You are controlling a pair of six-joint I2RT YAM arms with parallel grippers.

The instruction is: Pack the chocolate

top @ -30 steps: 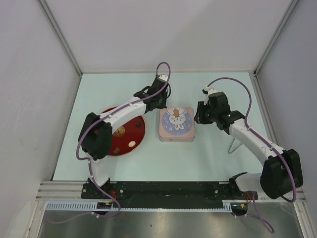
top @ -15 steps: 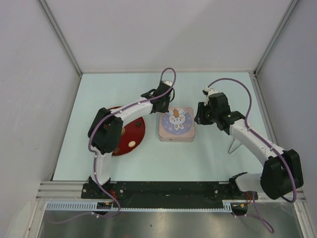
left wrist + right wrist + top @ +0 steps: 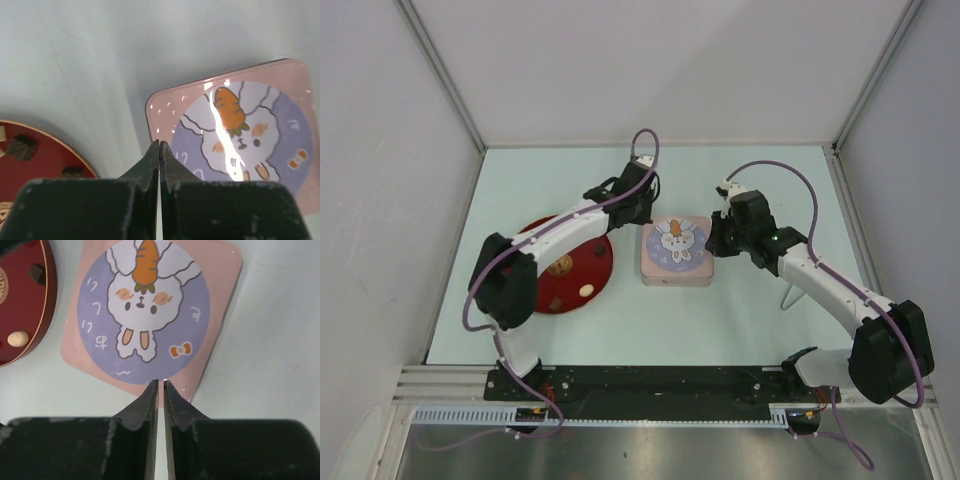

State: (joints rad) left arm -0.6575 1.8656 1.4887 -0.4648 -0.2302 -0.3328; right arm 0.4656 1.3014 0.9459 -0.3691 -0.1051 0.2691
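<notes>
At frame centre, the right tool had just clenched empty at the lidded pink tin's edge, the left tool was likewise clenched, and the chocolate lay unpacked on the red plate.

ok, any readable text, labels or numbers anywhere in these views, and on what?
No legible words or numbers anywhere.
On the tin lid: white character-like squiggles around the rabbit, not readable.
On the gold emblem of the red plate: too small to read.
</notes>
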